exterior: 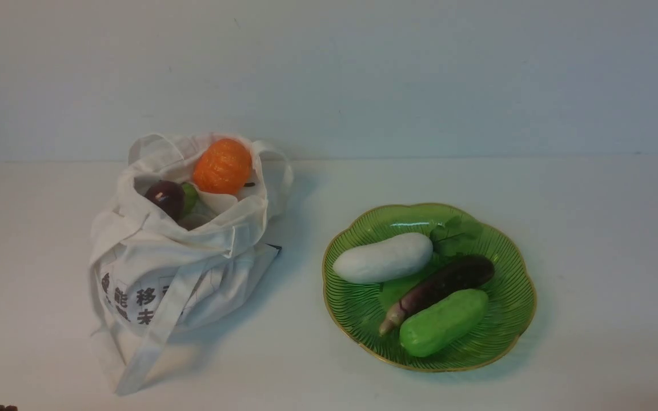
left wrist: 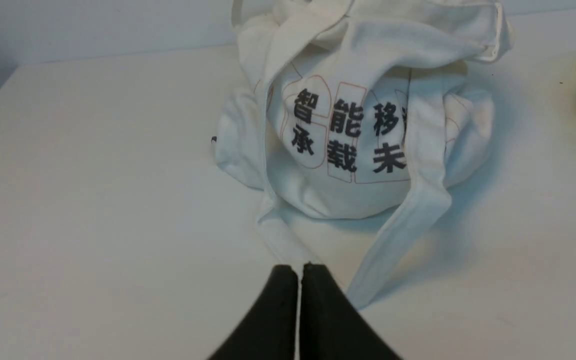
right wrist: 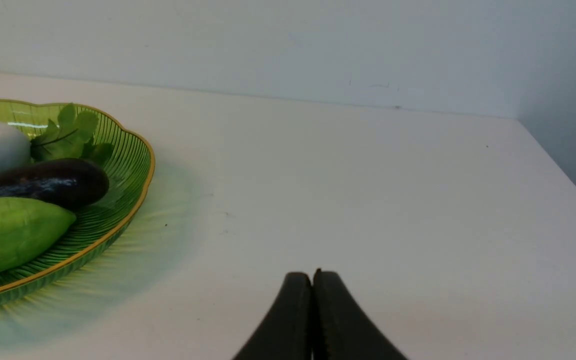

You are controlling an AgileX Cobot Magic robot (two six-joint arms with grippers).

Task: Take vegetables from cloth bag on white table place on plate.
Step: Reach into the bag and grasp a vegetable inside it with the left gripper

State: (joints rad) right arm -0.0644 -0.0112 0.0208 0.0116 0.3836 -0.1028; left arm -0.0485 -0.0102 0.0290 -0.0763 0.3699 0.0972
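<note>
Pumpkin [exterior: 222, 165]: looked slick, light; I would pinch across its ribs.
Bag [exterior: 180, 257]: floppy.
Left gripper [left wrist: 299, 270], right gripper [right wrist: 312, 275]: both were closed, empty.

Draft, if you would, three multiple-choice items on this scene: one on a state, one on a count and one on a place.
1. The right gripper over the white table is: A. wide open B. shut, empty C. shut on a gourd.
2. Gourds lying on the plate: A. none B. two C. four.
3. The pumpkin sits: A. on the plate B. on the table C. in the mouth of the cloth bag.
Key: 1 B, its fingers meet with nothing between them; 2 B, the white gourd and the green gourd; 3 C, it shows in the bag's open top.
</note>
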